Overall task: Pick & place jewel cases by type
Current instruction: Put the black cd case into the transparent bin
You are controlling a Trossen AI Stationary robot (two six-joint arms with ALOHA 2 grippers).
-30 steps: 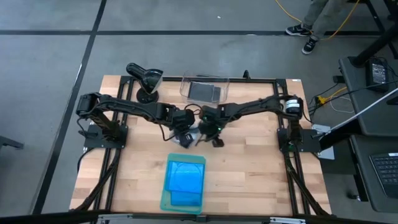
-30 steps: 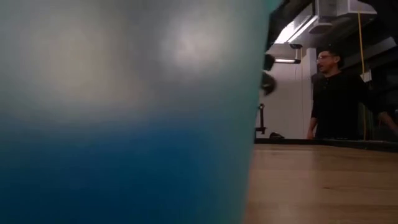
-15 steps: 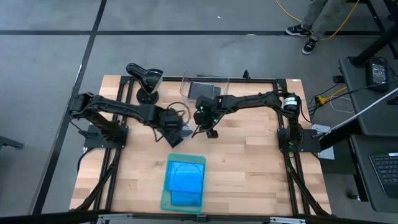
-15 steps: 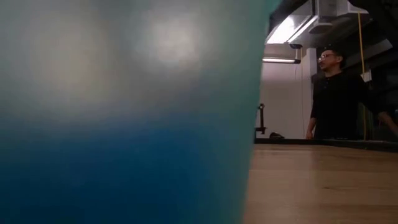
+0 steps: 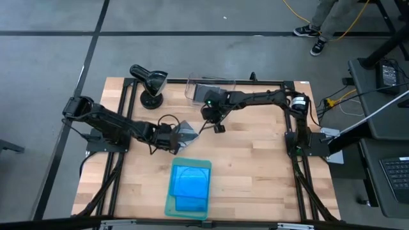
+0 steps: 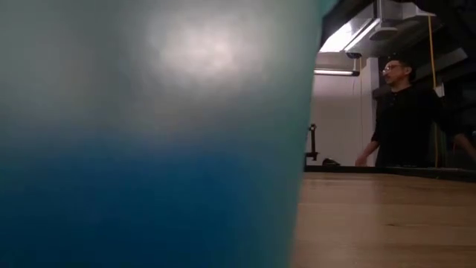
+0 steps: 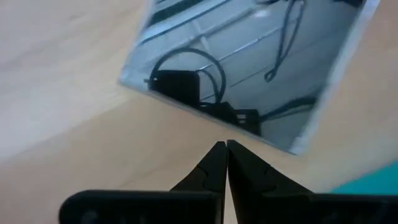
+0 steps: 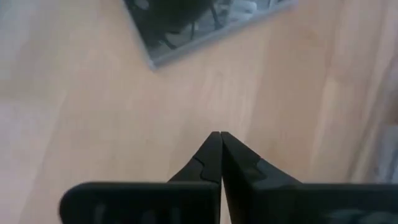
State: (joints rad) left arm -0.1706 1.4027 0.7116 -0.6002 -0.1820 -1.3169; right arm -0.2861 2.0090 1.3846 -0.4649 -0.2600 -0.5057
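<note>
Currently both jaws are closed and empty: the left gripper (image 5: 174, 137) sits just beside a grey jewel case (image 5: 186, 130) at frame centre, presumably released; blue jewel cases (image 5: 191, 182) fill the green tray (image 5: 170, 206) below, while the right gripper (image 5: 217, 124) waits near the clear bin (image 5: 189, 91)

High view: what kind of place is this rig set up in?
Most likely a robotics lab or workshop. A wooden table in a black frame stands on a bare grey floor marked with dark lines, with a keyboard on a desk at the right and a yellow cable trailing across the floor.
</note>
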